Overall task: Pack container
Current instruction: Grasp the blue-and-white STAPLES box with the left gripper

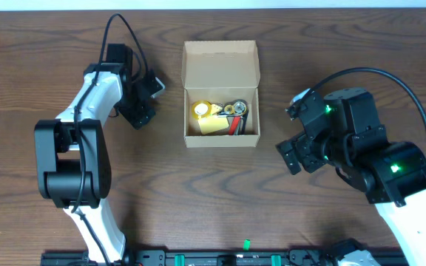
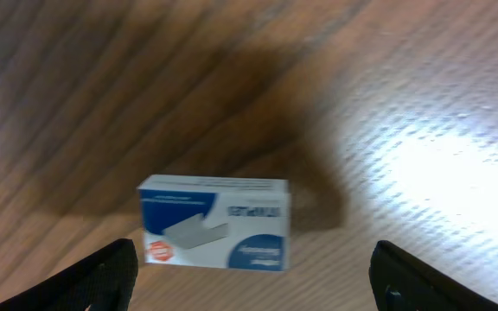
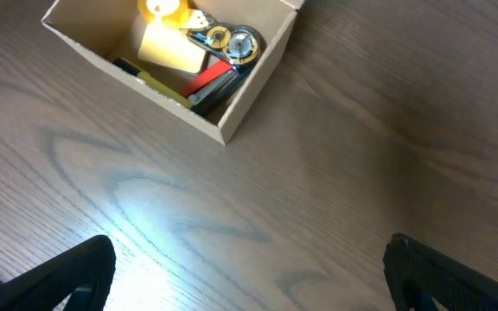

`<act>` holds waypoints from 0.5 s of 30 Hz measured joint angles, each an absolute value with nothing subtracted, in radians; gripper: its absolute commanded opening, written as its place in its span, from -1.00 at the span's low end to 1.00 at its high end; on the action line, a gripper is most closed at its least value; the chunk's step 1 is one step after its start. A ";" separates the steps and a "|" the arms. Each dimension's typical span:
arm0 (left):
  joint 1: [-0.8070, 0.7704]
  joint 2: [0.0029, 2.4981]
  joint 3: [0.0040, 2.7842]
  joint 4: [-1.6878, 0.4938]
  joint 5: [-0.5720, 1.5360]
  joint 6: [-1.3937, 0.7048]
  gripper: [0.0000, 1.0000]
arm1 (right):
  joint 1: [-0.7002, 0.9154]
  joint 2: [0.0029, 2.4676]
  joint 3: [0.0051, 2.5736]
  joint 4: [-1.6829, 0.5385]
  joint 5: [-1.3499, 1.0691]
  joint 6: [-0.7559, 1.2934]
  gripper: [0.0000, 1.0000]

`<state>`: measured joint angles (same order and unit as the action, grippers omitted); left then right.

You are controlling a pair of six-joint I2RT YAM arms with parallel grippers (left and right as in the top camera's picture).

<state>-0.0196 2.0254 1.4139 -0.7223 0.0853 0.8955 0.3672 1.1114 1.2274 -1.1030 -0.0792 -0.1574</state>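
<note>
The container [image 1: 221, 65], a tan cardboard box with its flap lid open at the back, stands at the table's middle. It holds a yellow roll [image 1: 201, 109], a yellow pad [image 3: 173, 47], round metal pieces [image 3: 242, 43] and a red and black item [image 3: 210, 82]. A blue and white staples box [image 2: 215, 223] lies flat on the wood just ahead of my left gripper [image 2: 253, 283]. The fingers stand open either side of it and do not touch it. My right gripper [image 3: 249, 269] hangs open over bare wood, right of the container [image 3: 251, 86].
The left arm [image 1: 95, 96] reaches in from the left, with its gripper [image 1: 140, 100] close to the container's left wall. The right arm [image 1: 361, 148] sits to the right, its gripper [image 1: 294, 151] a short way from the box. A black rail [image 1: 213, 258] runs along the front edge.
</note>
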 measured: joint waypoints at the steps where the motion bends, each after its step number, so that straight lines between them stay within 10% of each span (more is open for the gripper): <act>1: -0.016 2.025 1.414 -0.719 0.084 0.895 0.74 | 0.367 1.111 1.227 -1.103 -0.079 -0.157 0.99; 15: -0.010 2.025 1.375 -0.630 0.075 0.864 0.90 | 0.367 1.111 1.227 -1.103 -0.079 -0.157 0.98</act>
<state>-0.0101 2.0254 1.3746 -0.6300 0.0746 0.8639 0.3672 1.1114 1.2274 -1.1030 -0.0792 -0.1574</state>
